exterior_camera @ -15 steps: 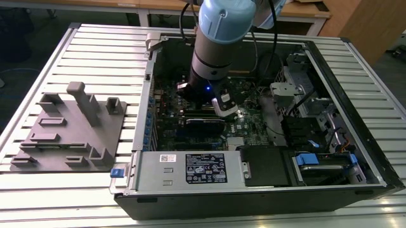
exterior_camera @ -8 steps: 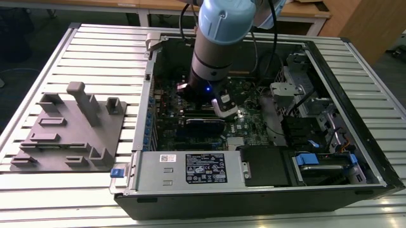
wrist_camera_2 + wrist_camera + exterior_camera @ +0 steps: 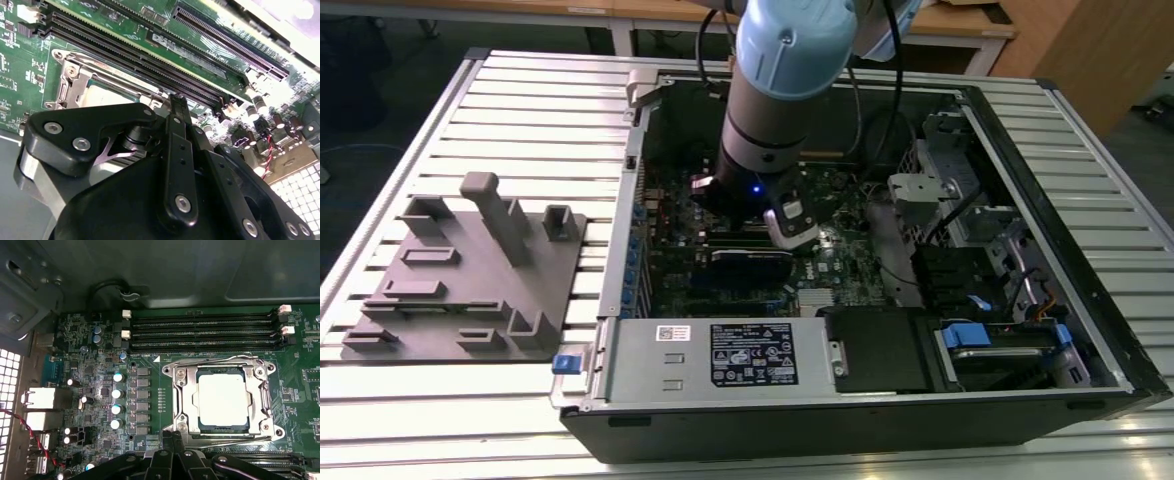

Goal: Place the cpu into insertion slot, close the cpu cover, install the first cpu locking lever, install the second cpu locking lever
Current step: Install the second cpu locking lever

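cpu [image 3: 223, 401]: seated in insertion slot [image 3: 176, 390], cpu cover [image 3: 262, 395] down
gripper [image 3: 172, 440]: fingers together, empty, at socket edge
step: locking levers, needing a careful push

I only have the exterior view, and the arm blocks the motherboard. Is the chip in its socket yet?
Observer: Yes. In the first wrist view the flat square silver-grey cpu lies flat in the square dark-rimmed insertion slot.
Operator: And the cover?
Observer: The thin silvery metal cpu cover lies down around the chip, which shows through its window.
Operator: Where is the gripper?
Observer: The black gripper is at one edge of that cover. I cannot tell whether it touches it.
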Controlling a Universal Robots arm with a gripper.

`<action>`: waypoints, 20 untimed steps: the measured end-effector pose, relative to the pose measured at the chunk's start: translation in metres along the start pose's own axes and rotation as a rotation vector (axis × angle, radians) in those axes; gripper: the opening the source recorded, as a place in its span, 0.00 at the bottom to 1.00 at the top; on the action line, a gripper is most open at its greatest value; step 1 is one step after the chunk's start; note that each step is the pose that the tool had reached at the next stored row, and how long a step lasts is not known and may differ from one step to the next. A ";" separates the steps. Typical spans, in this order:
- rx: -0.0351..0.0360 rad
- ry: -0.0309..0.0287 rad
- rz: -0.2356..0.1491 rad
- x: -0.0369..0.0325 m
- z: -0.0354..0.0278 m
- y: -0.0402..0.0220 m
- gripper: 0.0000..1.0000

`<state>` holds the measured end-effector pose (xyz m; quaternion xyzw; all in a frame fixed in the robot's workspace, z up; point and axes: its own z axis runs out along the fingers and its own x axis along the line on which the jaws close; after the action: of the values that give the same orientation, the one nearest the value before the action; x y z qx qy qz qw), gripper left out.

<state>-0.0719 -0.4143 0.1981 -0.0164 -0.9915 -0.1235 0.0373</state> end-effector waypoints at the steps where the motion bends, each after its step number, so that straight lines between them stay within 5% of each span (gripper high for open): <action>1: -0.0015 0.0001 0.000 0.0000 0.0001 -0.0003 0.11; 8: -0.0086 -0.0009 -0.001 0.0003 0.0016 -0.0013 0.11; 15: -0.0258 -0.0029 -0.003 0.0016 0.0030 -0.0019 0.11; 20: -0.0271 -0.0041 -0.003 0.0044 0.0044 -0.0023 0.11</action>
<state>-0.0768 -0.4154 0.1936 -0.0155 -0.9898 -0.1369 0.0349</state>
